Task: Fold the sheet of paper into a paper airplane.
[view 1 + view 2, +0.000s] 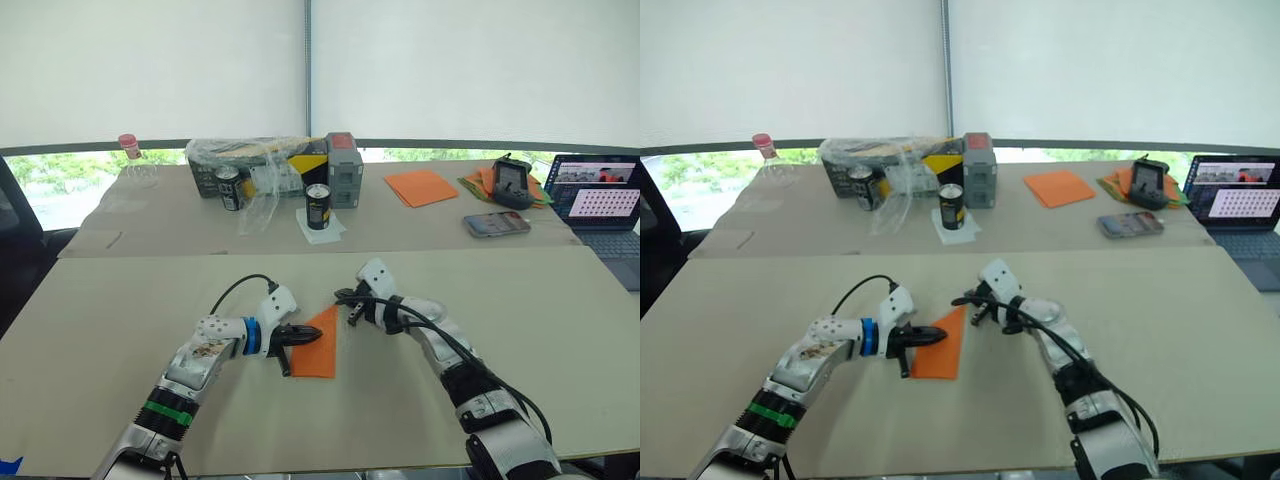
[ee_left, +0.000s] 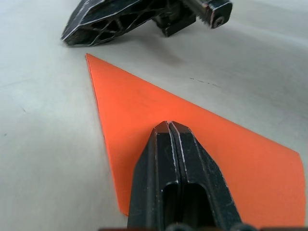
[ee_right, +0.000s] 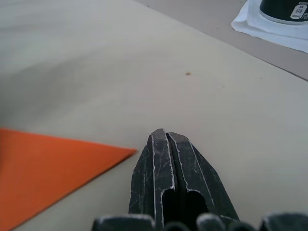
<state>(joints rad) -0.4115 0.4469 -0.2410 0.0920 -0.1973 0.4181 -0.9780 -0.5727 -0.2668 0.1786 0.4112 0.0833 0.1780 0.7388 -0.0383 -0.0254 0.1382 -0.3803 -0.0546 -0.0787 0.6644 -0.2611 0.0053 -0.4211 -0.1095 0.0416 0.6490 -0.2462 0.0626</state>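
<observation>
Left wrist view: left pincer (image 2: 169, 126) closed, resting on the paper airplane (image 2: 202, 144); right pincer (image 3: 163, 134) closed, empty.

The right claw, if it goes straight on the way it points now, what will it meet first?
Probably nothing close. The right claw is shut, beside the tip of the paper airplane, and bare table lies ahead. Farther along, the white napkin under a can sits off to one side; depth is unclear.

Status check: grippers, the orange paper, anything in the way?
Left gripper shut, tips pressing the folded orange paper flat on the table. Right gripper shut, empty, just off the paper's point. Nothing obstructing nearby; cans and clutter sit on the far table.
</observation>
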